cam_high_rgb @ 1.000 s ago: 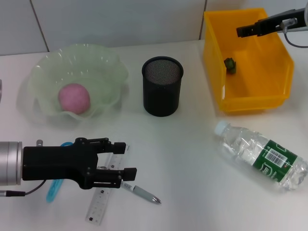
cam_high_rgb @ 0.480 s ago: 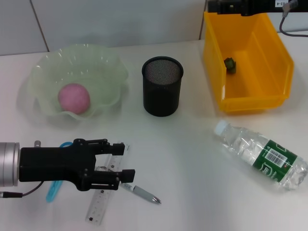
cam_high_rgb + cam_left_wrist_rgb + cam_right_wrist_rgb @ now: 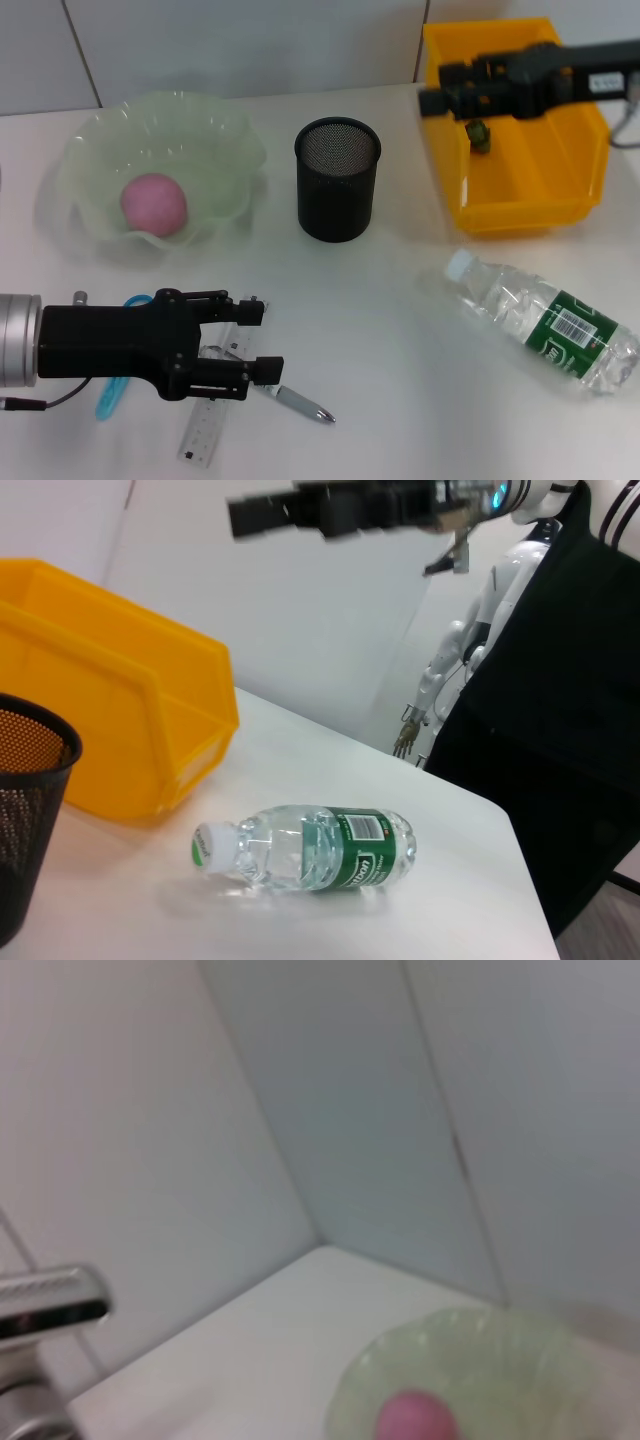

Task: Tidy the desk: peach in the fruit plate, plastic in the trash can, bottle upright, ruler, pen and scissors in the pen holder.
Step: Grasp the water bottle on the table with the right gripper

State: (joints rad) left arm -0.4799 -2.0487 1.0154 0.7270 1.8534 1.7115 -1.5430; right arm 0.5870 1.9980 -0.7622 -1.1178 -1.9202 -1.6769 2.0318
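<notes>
My left gripper stands open low over the near left of the desk, its fingers straddling the clear ruler and the top end of the grey pen. The blue scissors lie partly hidden under that arm. The pink peach rests in the pale green fruit plate. A small green piece of plastic lies inside the yellow bin. My right gripper hovers open over the bin's near-left corner. The bottle lies on its side.
The black mesh pen holder stands mid-desk between plate and bin. The left wrist view shows the desk's edge beyond the bottle and a dark chair past it. The white wall runs close behind the bin.
My right arm has swung left and risen across the yellow bin. The left gripper has hardly shifted over the ruler and pen.
</notes>
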